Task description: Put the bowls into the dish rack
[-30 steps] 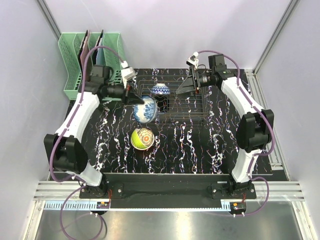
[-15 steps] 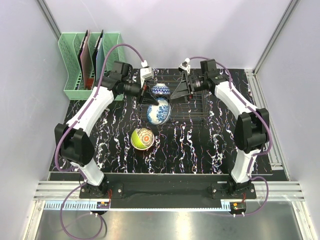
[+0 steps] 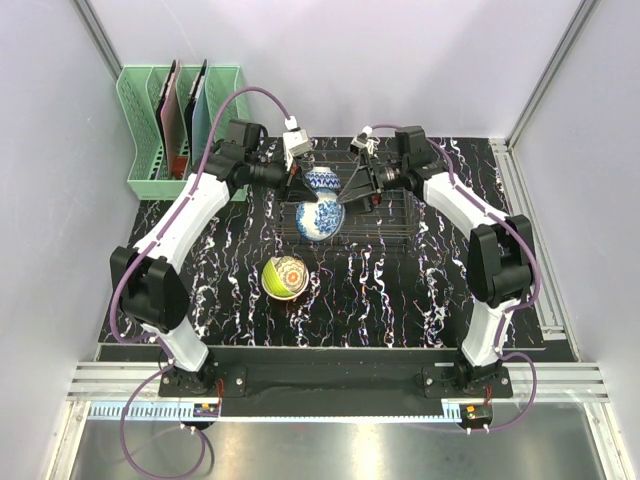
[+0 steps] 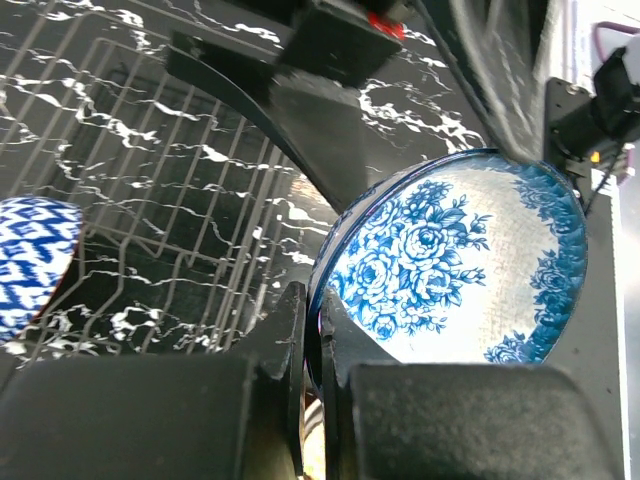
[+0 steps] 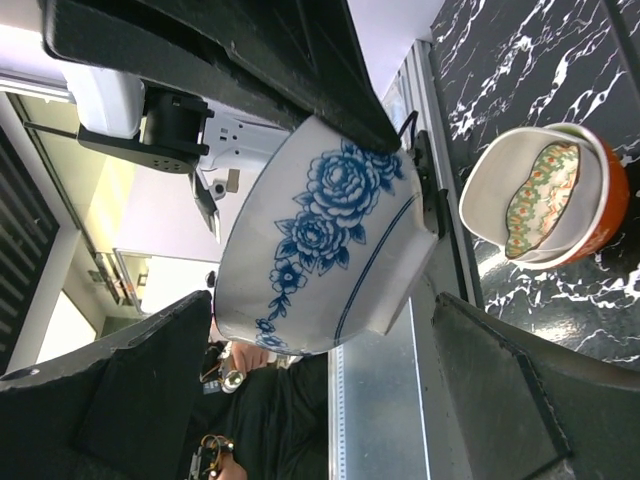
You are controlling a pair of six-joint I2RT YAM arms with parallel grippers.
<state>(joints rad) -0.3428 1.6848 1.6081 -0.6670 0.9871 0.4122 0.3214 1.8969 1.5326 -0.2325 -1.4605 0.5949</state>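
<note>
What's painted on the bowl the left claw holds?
The bowl has blue flowers on white; clearest in left wrist view.

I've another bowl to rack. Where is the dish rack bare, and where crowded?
Bare wire: the right half of the dish rack, past the right gripper. Crowded: its left end, where a zigzag bowl sits at the back and the left gripper holds the floral bowl in front, the right gripper's jaws open around it.
</note>
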